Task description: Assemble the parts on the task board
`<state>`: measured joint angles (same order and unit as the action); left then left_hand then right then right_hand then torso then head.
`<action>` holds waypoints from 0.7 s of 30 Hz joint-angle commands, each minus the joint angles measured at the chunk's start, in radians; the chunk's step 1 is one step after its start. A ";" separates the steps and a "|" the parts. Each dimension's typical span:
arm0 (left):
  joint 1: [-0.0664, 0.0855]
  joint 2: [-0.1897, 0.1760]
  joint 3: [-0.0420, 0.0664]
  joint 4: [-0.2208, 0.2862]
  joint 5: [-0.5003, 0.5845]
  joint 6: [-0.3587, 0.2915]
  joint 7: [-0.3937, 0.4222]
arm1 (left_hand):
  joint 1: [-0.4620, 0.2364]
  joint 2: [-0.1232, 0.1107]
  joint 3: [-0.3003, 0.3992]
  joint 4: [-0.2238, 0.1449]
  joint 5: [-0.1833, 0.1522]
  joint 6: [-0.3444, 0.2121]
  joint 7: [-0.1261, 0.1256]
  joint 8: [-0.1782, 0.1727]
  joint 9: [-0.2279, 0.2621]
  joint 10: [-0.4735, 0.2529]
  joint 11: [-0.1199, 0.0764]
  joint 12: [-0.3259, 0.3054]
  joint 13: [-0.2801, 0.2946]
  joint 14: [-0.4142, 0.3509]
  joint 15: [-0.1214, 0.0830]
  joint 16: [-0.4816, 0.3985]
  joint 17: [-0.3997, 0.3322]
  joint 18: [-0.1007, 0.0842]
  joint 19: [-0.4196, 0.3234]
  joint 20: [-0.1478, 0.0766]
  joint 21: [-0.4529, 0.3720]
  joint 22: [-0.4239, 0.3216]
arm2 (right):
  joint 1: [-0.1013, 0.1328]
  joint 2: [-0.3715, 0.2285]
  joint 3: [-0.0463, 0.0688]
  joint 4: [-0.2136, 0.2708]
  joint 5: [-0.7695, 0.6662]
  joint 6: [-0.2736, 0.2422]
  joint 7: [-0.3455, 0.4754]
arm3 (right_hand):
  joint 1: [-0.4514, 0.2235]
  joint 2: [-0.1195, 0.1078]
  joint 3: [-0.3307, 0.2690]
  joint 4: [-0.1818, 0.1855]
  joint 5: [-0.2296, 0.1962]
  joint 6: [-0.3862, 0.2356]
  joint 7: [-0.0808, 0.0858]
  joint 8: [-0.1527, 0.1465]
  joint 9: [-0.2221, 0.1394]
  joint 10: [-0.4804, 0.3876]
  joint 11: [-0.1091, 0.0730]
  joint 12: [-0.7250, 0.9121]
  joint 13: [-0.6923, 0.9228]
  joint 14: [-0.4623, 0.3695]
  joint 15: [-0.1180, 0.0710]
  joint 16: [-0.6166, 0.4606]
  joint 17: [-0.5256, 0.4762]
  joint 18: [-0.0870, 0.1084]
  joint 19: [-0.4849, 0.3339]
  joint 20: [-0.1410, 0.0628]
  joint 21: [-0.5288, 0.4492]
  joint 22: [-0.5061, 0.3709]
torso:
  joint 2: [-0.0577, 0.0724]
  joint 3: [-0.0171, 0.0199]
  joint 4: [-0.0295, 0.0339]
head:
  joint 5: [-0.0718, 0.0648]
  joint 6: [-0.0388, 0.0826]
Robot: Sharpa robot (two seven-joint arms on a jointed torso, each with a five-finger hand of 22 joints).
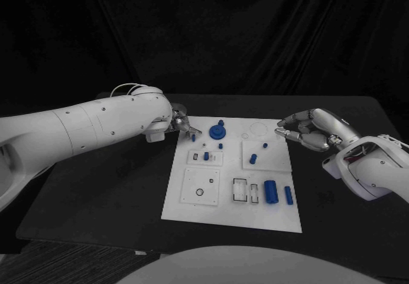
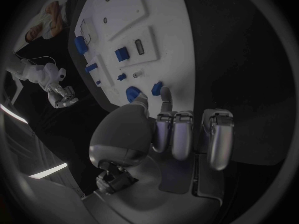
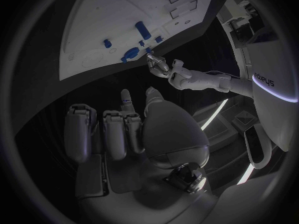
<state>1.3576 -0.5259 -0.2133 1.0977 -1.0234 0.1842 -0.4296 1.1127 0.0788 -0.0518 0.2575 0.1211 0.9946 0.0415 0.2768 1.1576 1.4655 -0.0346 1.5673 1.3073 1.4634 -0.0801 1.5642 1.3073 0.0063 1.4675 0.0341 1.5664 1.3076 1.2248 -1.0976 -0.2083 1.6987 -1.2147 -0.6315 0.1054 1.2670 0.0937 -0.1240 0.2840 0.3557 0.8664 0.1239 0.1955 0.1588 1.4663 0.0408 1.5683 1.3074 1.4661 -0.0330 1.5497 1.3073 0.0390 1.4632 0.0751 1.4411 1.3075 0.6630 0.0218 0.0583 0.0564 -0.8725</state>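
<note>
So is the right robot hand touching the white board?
Apart. In the head view the right robot hand has its fingertips over the board's corner, held well above it.

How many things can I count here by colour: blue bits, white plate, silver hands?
Blue parts: 9, as far as the head view shows
White task board: 1
Silver hands (left hand, right hand): 2
Total: 12
</note>
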 commanded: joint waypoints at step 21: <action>-0.009 0.007 0.001 -0.007 0.000 0.009 0.041 | 0.041 0.008 0.019 -0.028 0.093 -0.015 0.000 -0.013 -0.004 0.105 0.009 0.004 0.263 0.107 0.009 0.007 0.263 -0.006 0.103 0.008 0.004 0.263 | -0.002 -0.001 0.001 0.000 -0.002 0.004 -0.008 | 0.010 0.004 0.000 -0.006 0.018 0.009 0.002 0.007 -0.003 0.105 0.004 0.002 0.263 0.095 0.007 -0.008 0.219 -0.005 0.046 0.007 -0.003 0.219 | 0.000 0.0005 -0.0001 | -0.006 0.000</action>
<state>1.3514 -0.5216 -0.2133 1.0907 -1.0238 0.1880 -0.4133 1.1453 0.0846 -0.0341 0.2341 0.2105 0.9843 0.0446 0.2680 1.1545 1.4654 -0.0347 1.5673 1.3074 1.4671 -0.0765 1.5642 1.3073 0.0063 1.4675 0.0341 1.5664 1.3075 1.2247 -1.0979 -0.2083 1.6982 -1.2147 -0.6302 0.1053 1.2688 0.0955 -0.1240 0.2840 0.3691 0.8700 0.1274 0.1994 0.1568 1.4662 0.0407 1.5683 1.3074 1.4661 -0.0330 1.5451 1.3073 0.0391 1.4632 0.0751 1.4411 1.3073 0.6630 0.0221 0.0584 0.0507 -0.8725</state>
